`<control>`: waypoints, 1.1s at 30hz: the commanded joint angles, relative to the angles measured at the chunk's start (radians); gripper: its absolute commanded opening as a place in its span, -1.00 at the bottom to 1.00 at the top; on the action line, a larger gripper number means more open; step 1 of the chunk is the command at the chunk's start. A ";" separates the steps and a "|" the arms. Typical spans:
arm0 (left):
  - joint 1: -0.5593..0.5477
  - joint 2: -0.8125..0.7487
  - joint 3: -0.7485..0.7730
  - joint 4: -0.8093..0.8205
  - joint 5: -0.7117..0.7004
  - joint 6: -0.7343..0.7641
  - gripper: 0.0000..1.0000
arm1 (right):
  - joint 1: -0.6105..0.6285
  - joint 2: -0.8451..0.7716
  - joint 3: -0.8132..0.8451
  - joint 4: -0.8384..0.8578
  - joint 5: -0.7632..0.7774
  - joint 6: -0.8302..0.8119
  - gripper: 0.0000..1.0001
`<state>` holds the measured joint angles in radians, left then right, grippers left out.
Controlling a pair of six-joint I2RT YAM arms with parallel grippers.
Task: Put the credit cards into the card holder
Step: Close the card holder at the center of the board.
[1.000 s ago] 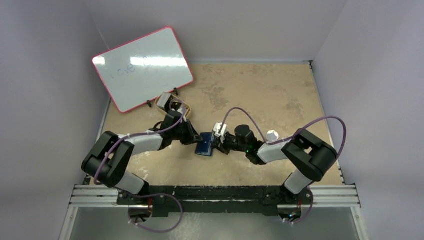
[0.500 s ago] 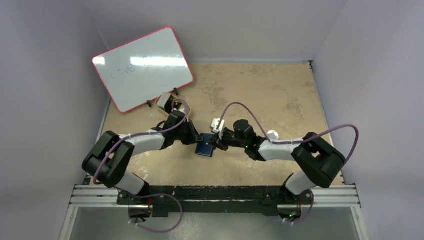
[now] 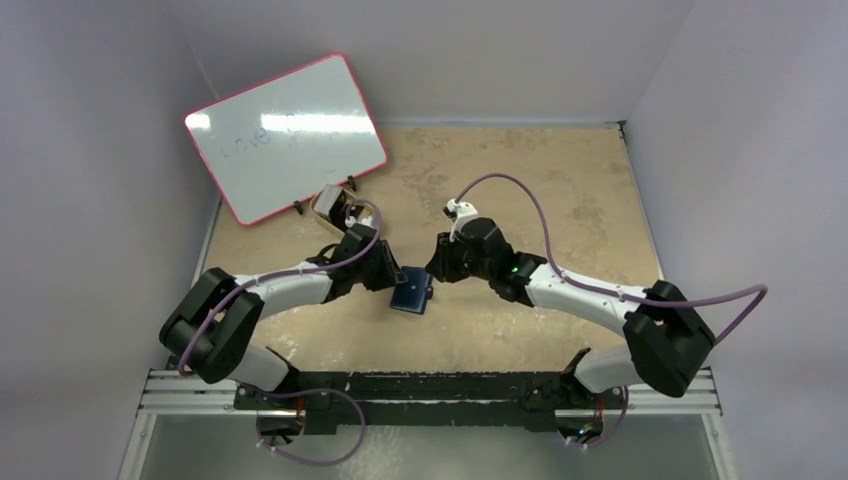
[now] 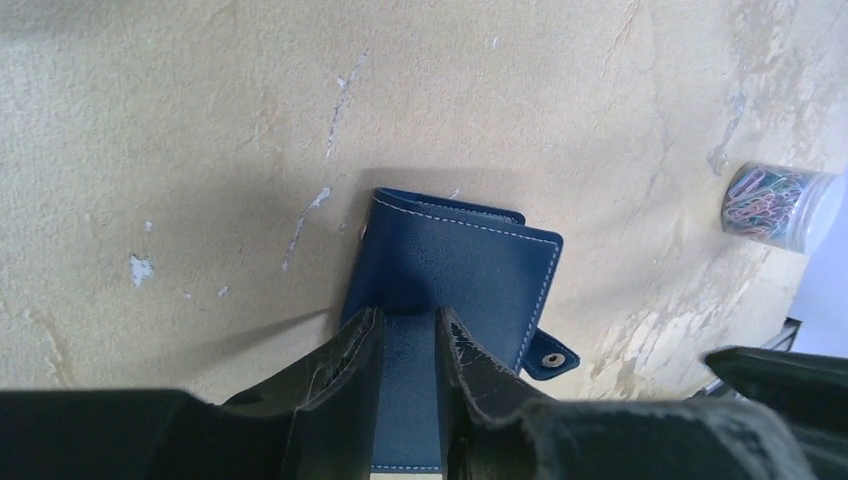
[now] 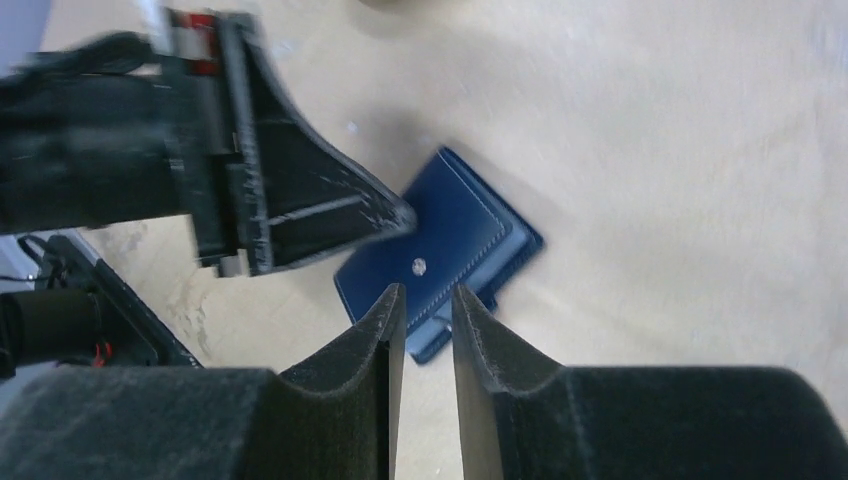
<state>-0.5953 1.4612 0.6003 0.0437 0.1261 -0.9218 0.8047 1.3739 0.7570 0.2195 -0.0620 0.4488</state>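
1. At table centre, L gripper (image 4: 407, 320): fingers parted by a narrow slot, nothing pinched. Tips sit over near edge of card holder (image 4: 470, 265), w/ blue leather showing thru the slot.
2. R gripper (image 5: 427, 292): fingers also slightly apart, clamping nothing. Tips hover above the holder's opposite edge, facing L gripper.
3. R wrist view: one L finger tip looks to touch the holder's cover near a corner.
4. Card holder: navy, folded shut, flat on table (image 3: 560, 180) btwn the two grippers. Snap tab (image 4: 548, 358) sticks out midway along one side. What its pockets hold can't be seen.
5. Clear jar (image 4: 770, 200): holds coloured paper clips, stands on the table well apart from the holder.
6. Gold-rimmed tin (image 3: 324, 199): far side of L arm, partly hidden; contents can't be told.
7. Whiteboard (image 3: 285, 135): red-edged, propped tilted at far-left of table, just beyond the tin.
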 commanded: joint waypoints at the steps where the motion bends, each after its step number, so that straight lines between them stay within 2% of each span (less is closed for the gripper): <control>1: -0.047 0.034 0.033 -0.085 -0.062 0.041 -0.53 | 0.000 0.026 -0.017 -0.155 0.052 0.269 -0.50; 10: -0.102 0.061 0.064 -0.134 -0.154 0.023 -0.76 | -0.029 0.049 -0.089 -0.045 -0.009 0.418 -0.58; 18: -0.140 0.032 0.049 -0.102 -0.227 -0.035 -0.79 | -0.042 -0.036 -0.081 -0.189 0.085 0.506 -0.39; 23: -0.174 0.049 0.035 -0.046 -0.237 -0.081 -0.80 | -0.041 -0.020 -0.082 -0.189 0.056 0.543 -0.40; 33: -0.190 0.003 0.024 -0.043 -0.318 -0.136 -0.85 | -0.042 -0.039 -0.126 -0.167 0.027 0.580 -0.50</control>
<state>-0.7750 1.4918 0.6449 0.0067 -0.1322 -1.0222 0.7662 1.3659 0.6552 0.0513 -0.0364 0.9848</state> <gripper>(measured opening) 0.081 0.262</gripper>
